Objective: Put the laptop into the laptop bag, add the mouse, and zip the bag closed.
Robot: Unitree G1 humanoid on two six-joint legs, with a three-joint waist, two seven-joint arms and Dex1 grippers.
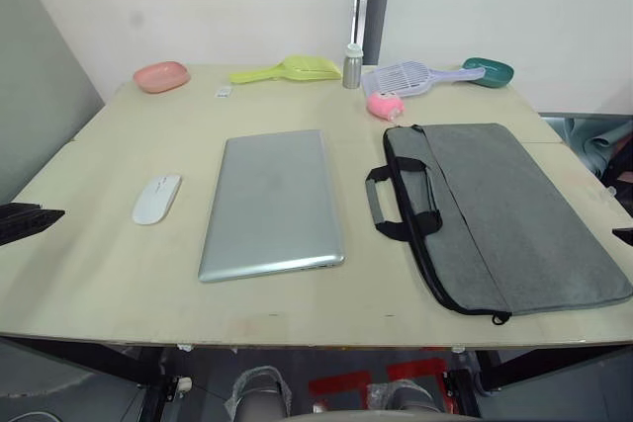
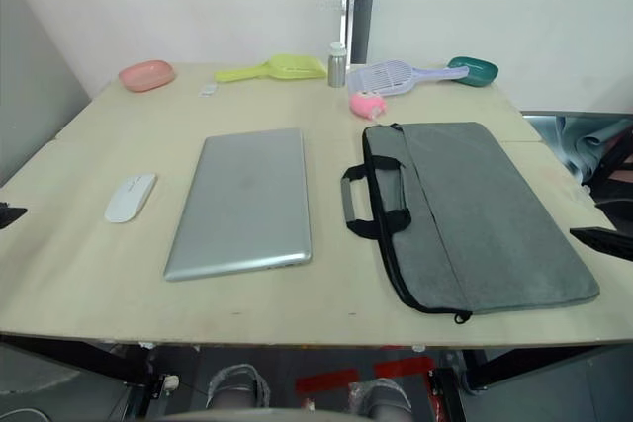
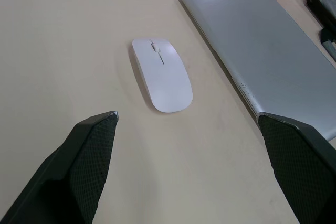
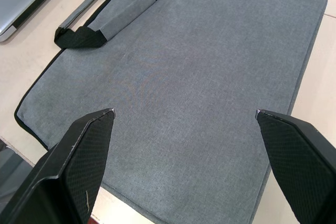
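Laptop [image 1: 272, 203]: silver-grey. Mouse [image 1: 157, 198]: white. Laptop bag [image 1: 499, 212]: grey, black trim. Desk [image 1: 99, 274]: pale beige. Dish [image 1: 161, 76]: pink. Scoop [image 1: 289, 70]: yellow-green.

Landmark: the laptop [image 2: 242, 203], closed, flat on the pale surface [image 2: 297, 294].
Mouse [image 2: 131, 197]: just left of the laptop, apart from it.
Laptop bag [image 2: 485, 219]: right of the laptop, lying flat, its black loop handles [image 2: 374, 201] toward the laptop.
Fuzzy pink toy [image 2: 366, 104]: beyond the laptop to the right, at the bag's far corner.
Far edge, beyond the laptop: pink dish [image 2: 146, 75], yellow scoop [image 2: 275, 69], small metal bottle [image 2: 337, 64], pale slotted scoop [image 2: 401, 76], teal dish [image 2: 473, 70].
Right tool [image 2: 601, 241]: dark tip right of the bag.
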